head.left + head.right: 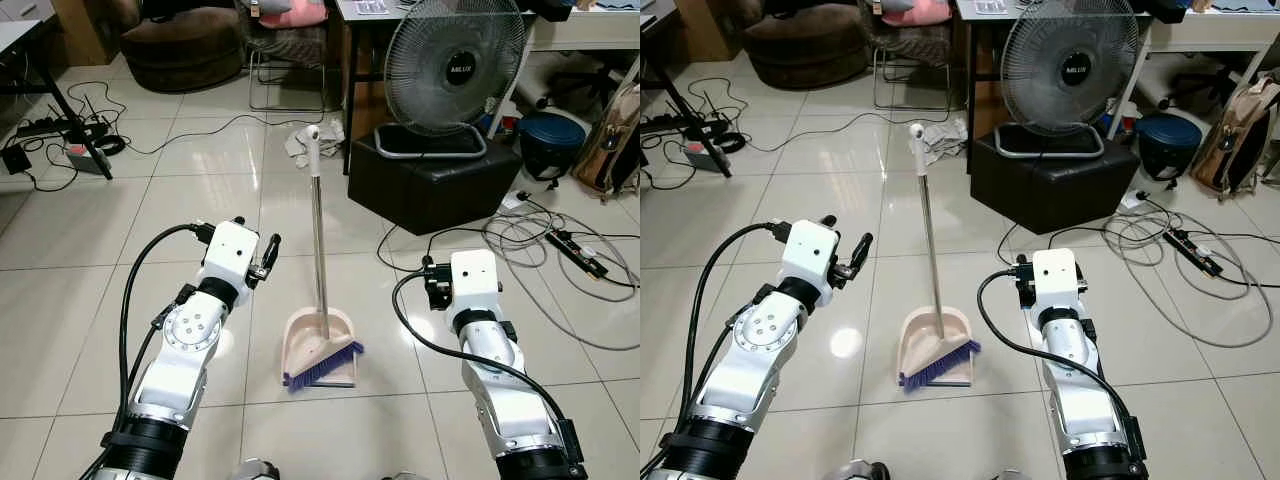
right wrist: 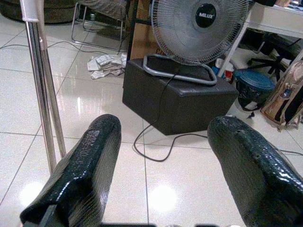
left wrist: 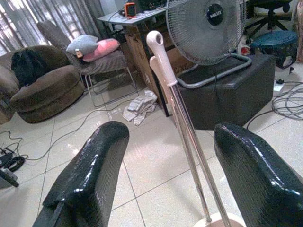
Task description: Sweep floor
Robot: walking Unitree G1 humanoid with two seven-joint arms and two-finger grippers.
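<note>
**Sweeping has not started yet**

While the broom (image 1: 322,362) and dustpan (image 1: 318,345) stand upright together on the shiny tile floor (image 1: 200,200), no sweeping looks done. From the left eye, they sit between the two arms, touched by neither. The left gripper (image 1: 268,256) hovers near the thin metal poles. A crumpled cloth lies farther off, by the round fan (image 1: 455,65) on its black box (image 1: 435,180). It may need sweeping.

From the right eye, the broom's bristles look purple and soft. The pan is smooth pink plastic.

Looking along the left wrist, both black bumpy fingers (image 3: 87,175) are spread wide, empty. The white handle tops (image 3: 158,45) stand ahead.

Looking along the right wrist, the right gripper (image 2: 163,165) is spread wide too, holding nothing.
</note>
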